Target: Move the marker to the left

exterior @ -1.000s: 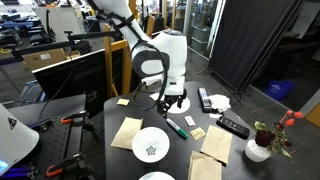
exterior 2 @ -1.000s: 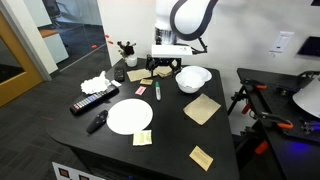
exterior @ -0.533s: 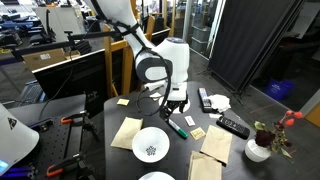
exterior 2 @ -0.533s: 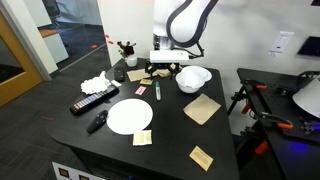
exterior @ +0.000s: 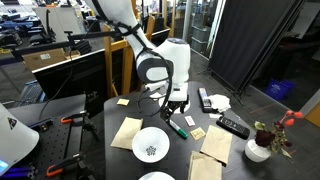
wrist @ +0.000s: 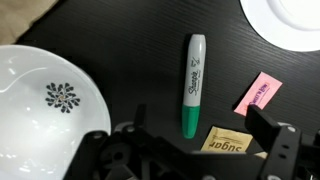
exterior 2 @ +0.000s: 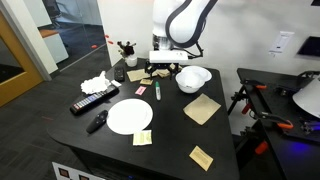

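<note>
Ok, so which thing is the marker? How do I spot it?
Look at the black table, between the white bowl with a dark pattern and the flat white plate. The marker lies there, beside a pink packet. It is the only long thin stick, green and whitish.

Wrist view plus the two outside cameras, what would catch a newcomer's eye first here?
The big white arm bending low over the black table draws the eye first, its end effector open near a green marker. In the wrist view that marker lies between a white patterned bowl and a pink packet; in an exterior view a white plate stands out near the table's middle.
</note>
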Robot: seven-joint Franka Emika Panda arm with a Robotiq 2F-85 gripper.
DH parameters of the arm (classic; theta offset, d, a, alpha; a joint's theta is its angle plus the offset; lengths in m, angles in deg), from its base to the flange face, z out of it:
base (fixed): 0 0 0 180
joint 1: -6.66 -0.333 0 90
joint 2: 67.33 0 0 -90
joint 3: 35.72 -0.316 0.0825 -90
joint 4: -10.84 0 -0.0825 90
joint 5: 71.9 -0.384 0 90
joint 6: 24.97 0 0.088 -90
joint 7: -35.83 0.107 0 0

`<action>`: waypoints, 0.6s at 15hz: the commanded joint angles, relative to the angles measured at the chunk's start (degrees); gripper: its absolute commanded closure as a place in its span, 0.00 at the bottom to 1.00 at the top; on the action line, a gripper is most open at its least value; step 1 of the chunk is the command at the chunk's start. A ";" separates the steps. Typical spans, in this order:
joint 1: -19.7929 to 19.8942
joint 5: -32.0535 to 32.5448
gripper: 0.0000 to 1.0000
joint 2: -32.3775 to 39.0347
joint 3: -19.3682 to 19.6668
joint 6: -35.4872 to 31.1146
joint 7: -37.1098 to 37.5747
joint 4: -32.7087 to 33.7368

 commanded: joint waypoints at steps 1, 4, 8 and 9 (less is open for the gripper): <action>0.62 -0.88 0.00 0.92 0.32 3.02 -0.16 1.94; 1.87 -1.20 0.00 2.47 -0.38 4.73 -1.18 3.86; 2.07 -1.10 0.00 5.37 -0.37 4.79 -1.09 6.78; 2.10 -1.09 0.00 6.11 -0.41 4.79 -1.17 7.51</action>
